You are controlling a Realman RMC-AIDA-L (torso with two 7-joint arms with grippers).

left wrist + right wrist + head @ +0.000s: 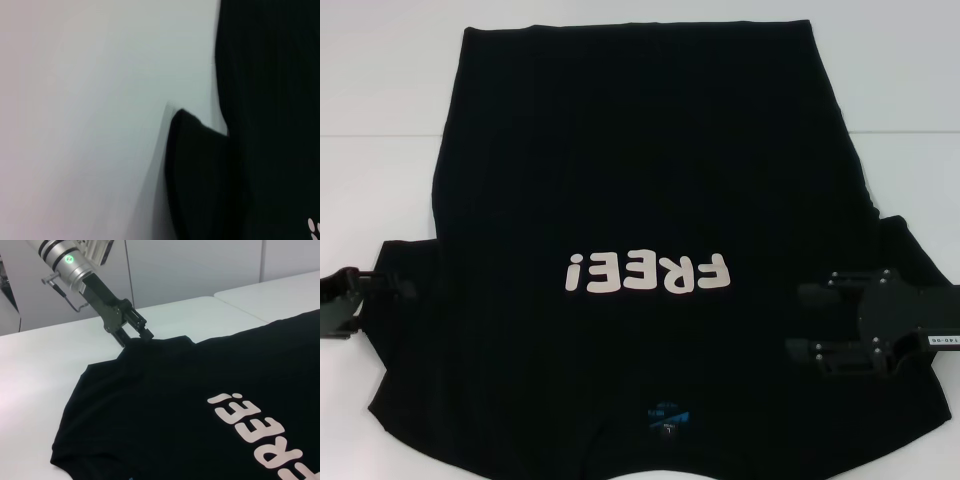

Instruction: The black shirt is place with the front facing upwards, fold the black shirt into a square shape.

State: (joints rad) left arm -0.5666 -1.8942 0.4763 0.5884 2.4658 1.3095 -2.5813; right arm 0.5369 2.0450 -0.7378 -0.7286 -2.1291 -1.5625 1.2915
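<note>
The black shirt [640,180] lies flat, front up, on the white table, with the white letters "FREE!" [647,272] and a small blue neck label [666,420] near the front edge. My left gripper [392,286] is at the tip of the shirt's left sleeve [150,347]. In the right wrist view this left gripper [134,337] is open at the sleeve's edge, and the cloth rises slightly toward it. The left wrist view shows that sleeve [200,175] lifted a little off the table. My right gripper [798,320] hovers open over the right sleeve, its two fingers spread apart.
The white table [380,120] shows bare on both sides of the shirt. A second white table [270,290] adjoins beyond a seam, with white wall panels behind it.
</note>
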